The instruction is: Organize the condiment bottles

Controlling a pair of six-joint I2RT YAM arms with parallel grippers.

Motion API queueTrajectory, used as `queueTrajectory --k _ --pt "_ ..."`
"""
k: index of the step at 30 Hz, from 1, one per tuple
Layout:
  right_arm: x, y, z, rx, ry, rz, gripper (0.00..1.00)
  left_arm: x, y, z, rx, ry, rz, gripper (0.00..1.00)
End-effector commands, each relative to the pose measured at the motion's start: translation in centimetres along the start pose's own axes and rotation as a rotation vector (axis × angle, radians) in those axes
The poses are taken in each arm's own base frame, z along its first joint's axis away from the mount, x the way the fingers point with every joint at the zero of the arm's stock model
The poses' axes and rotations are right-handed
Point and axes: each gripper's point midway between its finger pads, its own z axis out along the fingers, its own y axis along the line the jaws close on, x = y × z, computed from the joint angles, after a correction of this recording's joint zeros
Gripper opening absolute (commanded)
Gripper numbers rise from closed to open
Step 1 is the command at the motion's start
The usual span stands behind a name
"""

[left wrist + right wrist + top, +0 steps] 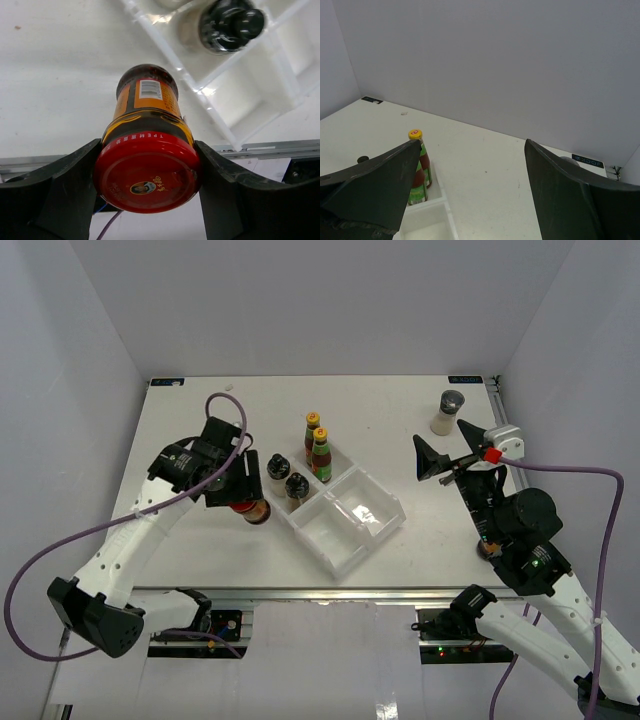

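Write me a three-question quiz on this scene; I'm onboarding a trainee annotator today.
1. True or false: the left gripper is shut on the red-lidded jar.
2. Multiple choice: how many bottles stand in the clear tray? A) two B) four C) six
3. Fill in: the grey-lidded shaker stands outside the tray, near the table's far ____ corner.

Key: 1 true; 2 B; 3 right.
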Motion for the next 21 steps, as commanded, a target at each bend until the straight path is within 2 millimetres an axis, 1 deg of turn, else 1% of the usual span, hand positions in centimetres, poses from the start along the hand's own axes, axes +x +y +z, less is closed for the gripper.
queueTrajectory --k 1,3,4,5,7,11,15,16,21 --pt "-2.7 -0.9 0.0 0.034 -0.056 0.006 0.91 -2.4 -5.2 -2.8 0.045 -0.118 0.015 0.0" --pt "-2.7 -1.0 0.0 0.039 -0.056 0.005 0.91 -1.6 -7.0 -2.9 0.047 -0.11 0.064 0.0" --pt "-2.7 -1.1 0.0 0.043 -0.055 0.002 0.9 -1.2 -8.4 -2.7 0.057 -0.1 0.094 0.0" --pt "-2.7 -1.1 0.0 0.045 -0.055 0.002 0.9 -1.3 -8.6 -2.7 0.058 -0.104 0.097 0.0" --pt "-2.5 -1.2 -0.1 0.05 -0.052 -0.003 0.91 -0.6 -11.7 -2.4 0.099 -0.097 0.145 0.0" --pt "-2.3 -1.3 0.0 0.057 -0.046 -0.007 0.9 -0.2 -15.2 -2.1 0.139 -0.114 0.198 0.0" --pt "-2.2 -1.4 0.0 0.061 -0.043 -0.011 0.91 0.3 -17.6 -0.9 0.167 -0.104 0.248 0.0" --pt "-2.2 -1.4 0.0 0.063 -0.044 -0.011 0.91 0.4 -17.9 -0.5 0.166 -0.098 0.256 0.0" --pt "-2.2 -1.7 -0.2 0.076 -0.046 -0.015 0.91 0.9 -18.6 1.8 0.146 -0.086 0.279 0.0"
